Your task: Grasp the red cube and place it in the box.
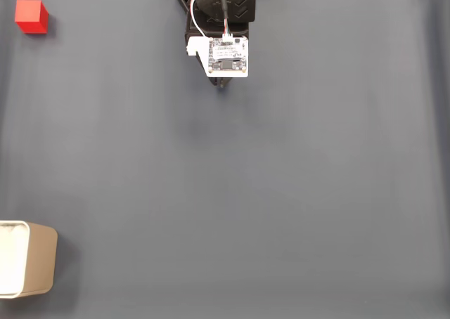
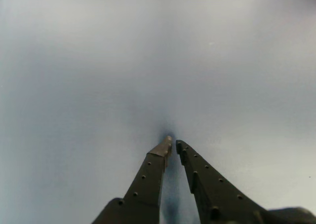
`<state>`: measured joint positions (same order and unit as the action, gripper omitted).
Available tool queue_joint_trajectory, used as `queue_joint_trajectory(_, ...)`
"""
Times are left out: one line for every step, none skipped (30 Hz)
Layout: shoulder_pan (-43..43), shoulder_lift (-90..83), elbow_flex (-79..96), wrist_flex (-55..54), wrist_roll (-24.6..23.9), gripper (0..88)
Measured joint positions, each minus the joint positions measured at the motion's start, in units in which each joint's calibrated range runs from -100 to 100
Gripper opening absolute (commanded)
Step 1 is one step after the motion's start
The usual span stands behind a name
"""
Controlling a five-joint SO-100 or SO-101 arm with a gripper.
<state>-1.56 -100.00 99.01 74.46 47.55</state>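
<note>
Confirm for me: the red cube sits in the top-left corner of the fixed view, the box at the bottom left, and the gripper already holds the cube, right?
Not quite. The wrist view shows the gripper shut on nothing. The red cube lies alone at the fixed view's top left; the box is at the bottom left.

red cube (image 1: 31, 17): 1 | box (image 1: 28, 259): 1 (partly cut off) | end effector (image 2: 173, 143): 1

my gripper (image 2: 173, 144) was closed, empty, my two dark fingers (image 2: 148, 177) meeting at their tips and spreading apart toward their bases in the wrist view. in the fixed view my arm (image 1: 219, 24) sat folded at the top edge, a white circuit board over the wrist, my fingertips just showing past its lower edge.
</note>
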Motion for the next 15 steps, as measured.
queue_joint_trajectory(0.00, 0.00, 0.00, 0.00, 0.00, 0.4)
queue_joint_trajectory(0.00, 0.00, 0.00, 0.08, 0.00, 0.4)
queue_joint_trajectory(0.00, 0.00, 0.18, 0.16, 0.00, 0.4)
queue_joint_trajectory(0.00, 0.00, 0.27, 0.16, 0.00, 0.4)
queue_joint_trajectory(0.00, 0.00, 0.27, 0.16, 0.00, 0.4)
queue_joint_trajectory(0.00, 0.00, 0.27, 0.16, 0.00, 0.4)
queue_joint_trajectory(0.00, 0.00, 0.27, 0.16, 0.00, 0.4)
queue_joint_trajectory(0.00, 0.00, 0.27, 0.16, 0.00, 0.4)
queue_joint_trajectory(0.00, 0.00, 0.27, 0.16, 0.00, 0.4)
queue_joint_trajectory(0.00, 0.00, 0.27, 0.16, 0.00, 0.4)
queue_joint_trajectory(0.00, 0.00, 0.27, 0.16, 0.00, 0.4)
queue_joint_trajectory(0.00, 0.00, 0.27, 0.16, 0.00, 0.4)
queue_joint_trajectory(0.00, 0.00, 0.27, 0.16, 0.00, 0.4)
queue_joint_trajectory(0.00, 0.00, 0.27, 0.16, 0.00, 0.4)
queue_joint_trajectory(0.00, 0.00, 0.27, 0.16, 0.00, 0.4)
